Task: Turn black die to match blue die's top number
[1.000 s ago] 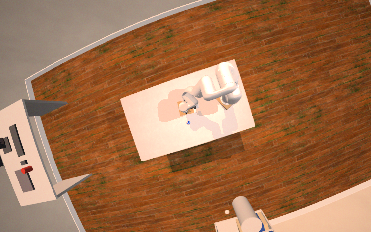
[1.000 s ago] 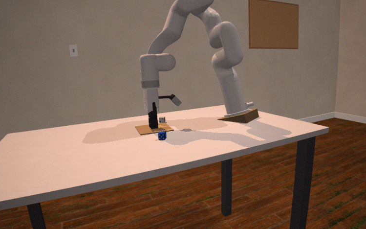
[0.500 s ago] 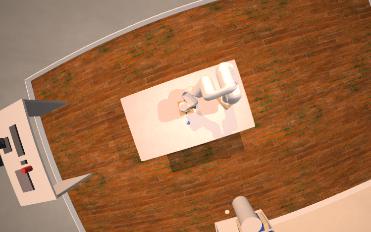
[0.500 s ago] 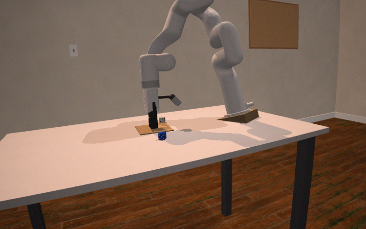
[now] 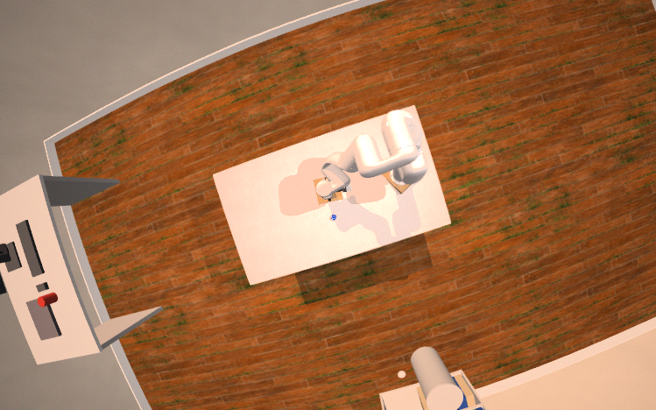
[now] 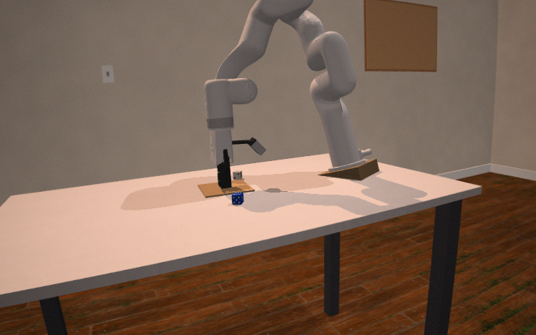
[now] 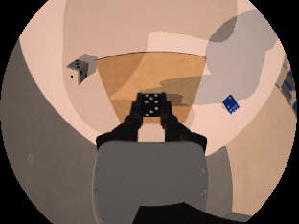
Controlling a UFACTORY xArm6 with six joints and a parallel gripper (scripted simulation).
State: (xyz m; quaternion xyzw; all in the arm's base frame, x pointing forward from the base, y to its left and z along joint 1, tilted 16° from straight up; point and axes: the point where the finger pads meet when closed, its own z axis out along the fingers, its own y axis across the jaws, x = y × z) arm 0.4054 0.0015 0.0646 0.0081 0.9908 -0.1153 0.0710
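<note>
Black die (image 7: 151,103) over mat (image 7: 125,77), blue die (image 7: 230,104) beside mat

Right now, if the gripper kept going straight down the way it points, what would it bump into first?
The gripper, shut on the black die, points straight down at the brown mat. The die would likely press into the mat first; whether it touches already is unclear.

Lighting was warm and even; soft arm shadows crossed the table (image 6: 94,232) toward 9 o'clock. The wrist view was circular, blurred and vignetted.
</note>
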